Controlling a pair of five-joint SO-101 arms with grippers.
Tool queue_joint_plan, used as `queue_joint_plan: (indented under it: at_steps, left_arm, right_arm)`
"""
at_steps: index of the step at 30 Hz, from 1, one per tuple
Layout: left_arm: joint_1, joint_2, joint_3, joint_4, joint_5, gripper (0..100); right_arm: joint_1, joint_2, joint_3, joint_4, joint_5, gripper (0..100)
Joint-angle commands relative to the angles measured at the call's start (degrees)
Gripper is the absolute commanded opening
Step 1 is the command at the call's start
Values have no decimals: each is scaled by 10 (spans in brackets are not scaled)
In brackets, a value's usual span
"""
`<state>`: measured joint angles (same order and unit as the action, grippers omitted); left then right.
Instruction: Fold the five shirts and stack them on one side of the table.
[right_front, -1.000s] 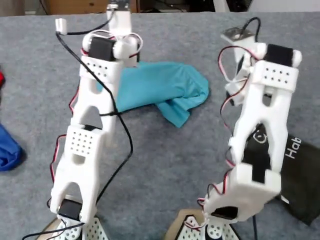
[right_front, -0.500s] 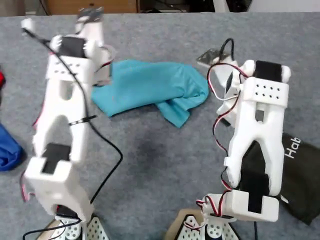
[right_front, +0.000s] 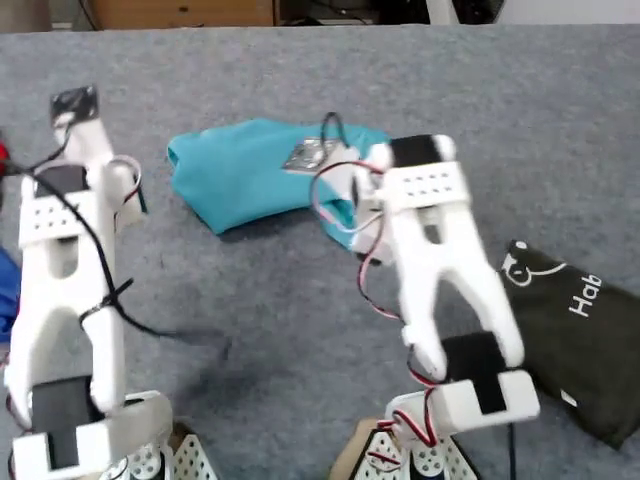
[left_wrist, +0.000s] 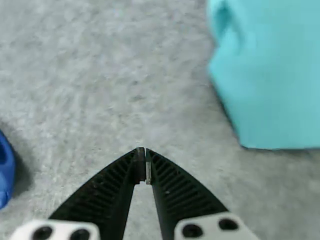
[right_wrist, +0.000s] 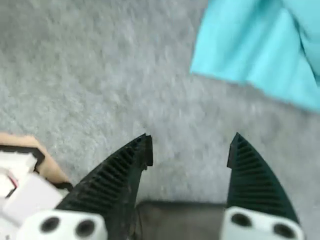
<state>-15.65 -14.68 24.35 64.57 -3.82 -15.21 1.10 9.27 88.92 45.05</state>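
1. The left gripper (left_wrist: 141, 167) has its fingers pressed together with nothing between them. It hangs over bare grey table (left_wrist: 90, 70), with open surface ahead of the tips and on both sides.
2. The teal shirt (left_wrist: 270, 75) lies ahead of that gripper and off to its right. The shirt's near edge is apart from the closed tips.
3. The right gripper (right_wrist: 190, 147) is spread wide and empty, with only table surface in the gap. The teal shirt's lower edge (right_wrist: 250, 50) lies just ahead of its fingertips, not touching them.
4. In the high view the teal shirt (right_front: 235, 175) is a rumpled, unfolded heap at mid-table. The right arm's wrist is over the shirt's right end, and the left arm stands beside its left end. A band of bare table (right_front: 300, 70) runs beyond it to the far edge.
5. The high view adds a black garment (right_front: 570, 330) with white print, which lies to the right of the right arm's base and well apart from its gripper.
6. A blue cloth (left_wrist: 4, 170) lies near the left gripper on its left side.
7. Behind the right gripper's left finger are a tan board corner (right_wrist: 30, 147) and a white arm part.
8. The right arm's red and white wires (right_front: 335, 190) loop above the shirt's right end, which that arm partly covers.
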Motion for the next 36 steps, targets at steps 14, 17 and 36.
queue_joint_plan:
  at_steps: [14,17,36]
  left_arm:
    - [-48,-19,279,-367,-1,18]
    - [-48,-18,280,-367,-1,18]
    - [-47,-18,280,-370,-1,18]
  right_arm:
    - [-30,168,-4,-116,-39,190]
    - [-28,190,-16,-125,-45,189]
    - [-11,303,-164,-120,-42,189]
